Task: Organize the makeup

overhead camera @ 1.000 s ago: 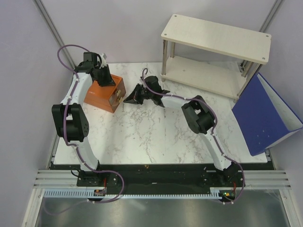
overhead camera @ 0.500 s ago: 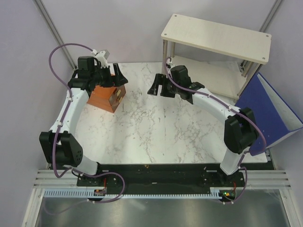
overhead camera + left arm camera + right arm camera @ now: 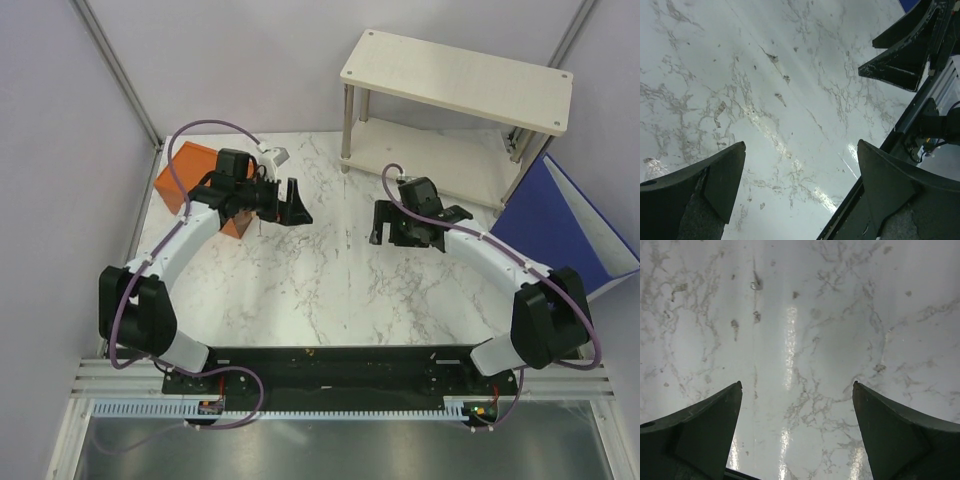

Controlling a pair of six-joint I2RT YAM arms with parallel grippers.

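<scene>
None of the makeup shows in any view. My left gripper (image 3: 297,205) hangs open over the bare marble table (image 3: 320,290), just right of the orange-brown drawer box (image 3: 185,168). In the left wrist view its jaws (image 3: 801,144) stand wide apart with only marble between them. My right gripper (image 3: 378,224) is open too, over the table's middle right and facing the left one. The right wrist view shows the right gripper (image 3: 796,383) with nothing between its fingers. The right gripper's fingers (image 3: 900,55) appear at the top right of the left wrist view.
The left arm covers part of the drawer box at the back left. A white two-level shelf (image 3: 455,70) stands at the back right. A blue folder-like case (image 3: 565,245) leans at the right edge. The table's black front rail (image 3: 875,185) shows in the left wrist view.
Both grippers were shut at the drawer box a second ago. They have pulled away toward the table's middle and opened wide. The box still sits where it was.
</scene>
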